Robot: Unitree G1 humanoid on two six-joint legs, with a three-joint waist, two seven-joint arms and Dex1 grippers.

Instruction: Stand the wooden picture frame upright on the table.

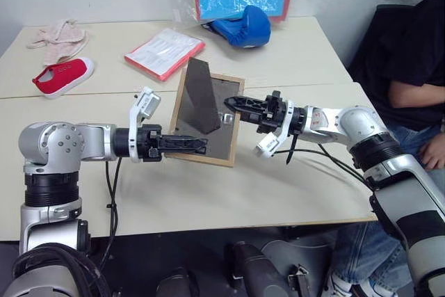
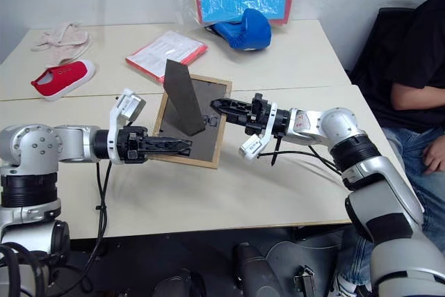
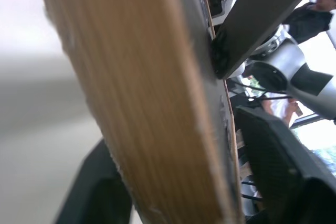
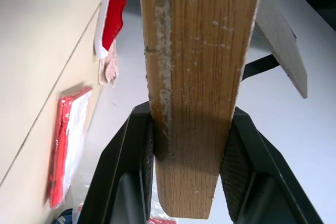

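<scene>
The wooden picture frame point(image 1: 206, 115) hangs tilted above the table point(image 1: 278, 186), dark back up and easel stand point(image 1: 201, 95) swung out. The right gripper point(image 1: 233, 106) pinches its right edge; the left gripper point(image 1: 197, 145) straddles the lower-left edge, fingers spread, not clamping. Lowering it onto stand and bottom edge remains.

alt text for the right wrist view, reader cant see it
The right gripper clamps the edge of the wooden picture frame, one black finger on each side. Beyond it lie the table, a red shoe and a red-edged packet.
</scene>
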